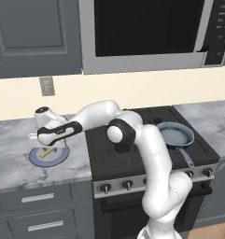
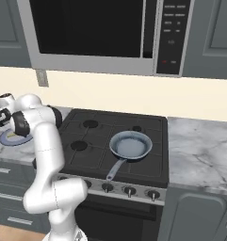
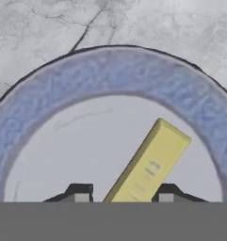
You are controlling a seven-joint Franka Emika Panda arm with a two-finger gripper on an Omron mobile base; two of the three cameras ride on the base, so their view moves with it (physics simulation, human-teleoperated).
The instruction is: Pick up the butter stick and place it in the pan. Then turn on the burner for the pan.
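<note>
Butter stick (image 3: 148,167) lies on the blue-rimmed plate (image 3: 110,75), between narrowed fingers (image 3: 79,193) apparently gripping it; contact unclear.

The butter stick (image 3: 149,164) lies on the plate (image 3: 110,75), left of the stove (image 1: 146,140).

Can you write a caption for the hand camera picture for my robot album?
Gripper straddling the butter stick on the blue-rimmed plate.

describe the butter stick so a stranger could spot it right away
Start at the black stove, then look left along the grey marble counter to the flat blue-rimmed grey plate. On it lies a small pale-yellow rectangular butter stick, the only yellow thing there.
</note>
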